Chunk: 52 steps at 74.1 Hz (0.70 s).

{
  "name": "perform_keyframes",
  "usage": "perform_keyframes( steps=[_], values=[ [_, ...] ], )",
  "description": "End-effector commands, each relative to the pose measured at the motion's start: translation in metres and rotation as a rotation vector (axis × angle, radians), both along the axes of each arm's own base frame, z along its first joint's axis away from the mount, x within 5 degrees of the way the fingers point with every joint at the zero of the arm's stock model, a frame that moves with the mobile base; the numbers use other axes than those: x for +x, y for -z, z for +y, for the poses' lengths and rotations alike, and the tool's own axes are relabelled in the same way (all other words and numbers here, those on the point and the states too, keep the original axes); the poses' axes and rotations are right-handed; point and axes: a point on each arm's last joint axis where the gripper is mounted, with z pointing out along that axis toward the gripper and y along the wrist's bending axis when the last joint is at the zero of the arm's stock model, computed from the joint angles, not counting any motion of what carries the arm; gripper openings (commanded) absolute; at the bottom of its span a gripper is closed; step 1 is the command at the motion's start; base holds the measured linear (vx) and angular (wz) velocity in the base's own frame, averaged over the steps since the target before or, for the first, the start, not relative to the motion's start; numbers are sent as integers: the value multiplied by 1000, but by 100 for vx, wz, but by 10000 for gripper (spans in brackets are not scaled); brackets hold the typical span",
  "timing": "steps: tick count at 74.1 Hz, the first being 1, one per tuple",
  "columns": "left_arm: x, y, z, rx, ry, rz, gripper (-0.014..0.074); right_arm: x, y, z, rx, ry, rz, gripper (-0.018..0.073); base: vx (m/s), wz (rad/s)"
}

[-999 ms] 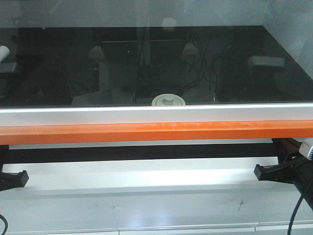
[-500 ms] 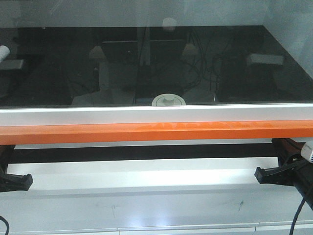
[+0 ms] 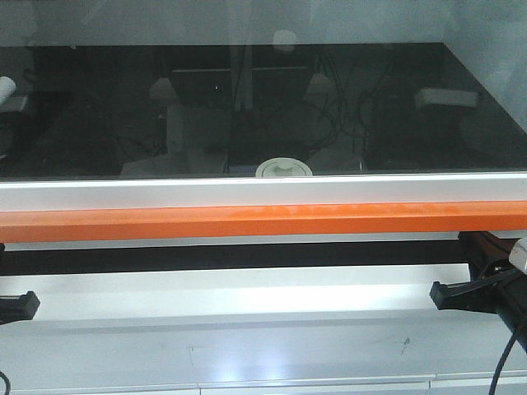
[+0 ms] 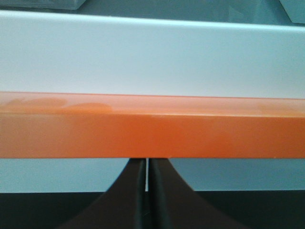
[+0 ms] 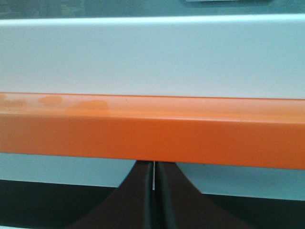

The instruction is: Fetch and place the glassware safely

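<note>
Only the cream-white lid and knob of the glassware (image 3: 284, 169) show. It peeks over the white frame (image 3: 263, 193) at the lower middle of the dark, reflective pane, and the body of the jar is hidden. An orange bar (image 3: 263, 222) runs across just below the frame. My left gripper (image 3: 25, 306) sits low at the left edge, and my right gripper (image 3: 449, 294) low at the right. Both are below the bar. In the wrist views the left gripper (image 4: 147, 164) and the right gripper (image 5: 154, 168) are shut with nothing held, their tips reaching under the orange bar (image 4: 152, 126).
The dark pane (image 3: 263, 107) mirrors cables and the arms. Below the bar lie a dark slot (image 3: 247, 255) and a white ledge (image 3: 247, 296), then a grey panel (image 3: 247, 354). A black cable (image 3: 502, 362) hangs at the right.
My left gripper has slid back to the left, so less of it shows at the frame edge. The right gripper has barely shifted. The jar lid stays in place.
</note>
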Motion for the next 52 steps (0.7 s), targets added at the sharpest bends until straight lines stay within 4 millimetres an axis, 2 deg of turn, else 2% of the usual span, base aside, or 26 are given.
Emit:
perform_keyframes(
  steps=[1,20,35,52],
  values=[
    [5,-28,0,-32,-12,-235,-7,3,-32,1,30,-3,-250,-1,0,0],
    [6,-29,0,-35,-10,-231,-7,8,-35,0,40,12,-240,-1,0,0],
    [16,-40,-6,-1,52,-251,-7,11,-38,0,39,10,-239,-1,0,0],
    [15,-41,-6,-7,50,-264,-7,6,-47,0,52,9,-289,-1,0,0]
  ],
)
